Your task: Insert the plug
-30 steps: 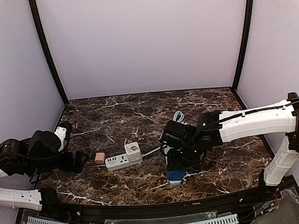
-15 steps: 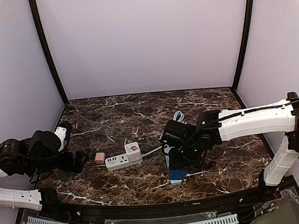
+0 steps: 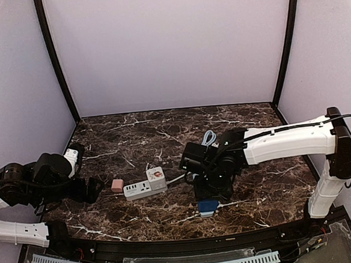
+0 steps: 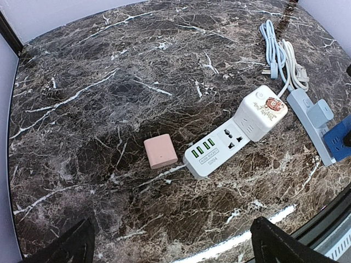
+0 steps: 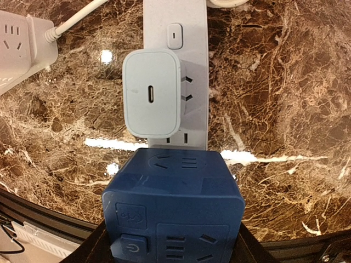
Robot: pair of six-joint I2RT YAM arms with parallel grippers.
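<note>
Right gripper (image 5: 167, 244): fingers straddle blue cube adapter (image 5: 173, 203); I can't tell if they're clamped. Cube sits at the end of grey strip (image 5: 194, 55), which carries pale charger (image 5: 152, 93). Left gripper (image 4: 170, 233): spread wide, empty. Pink plug (image 4: 160, 152) lies loose just beside white power strip (image 4: 219, 150).

The left arm (image 3: 28, 181) and right arm (image 3: 291, 142) have white shells and black joints. A thin black cable (image 3: 284, 129) lines the right. The left end effector (image 3: 97, 189) is black.
</note>
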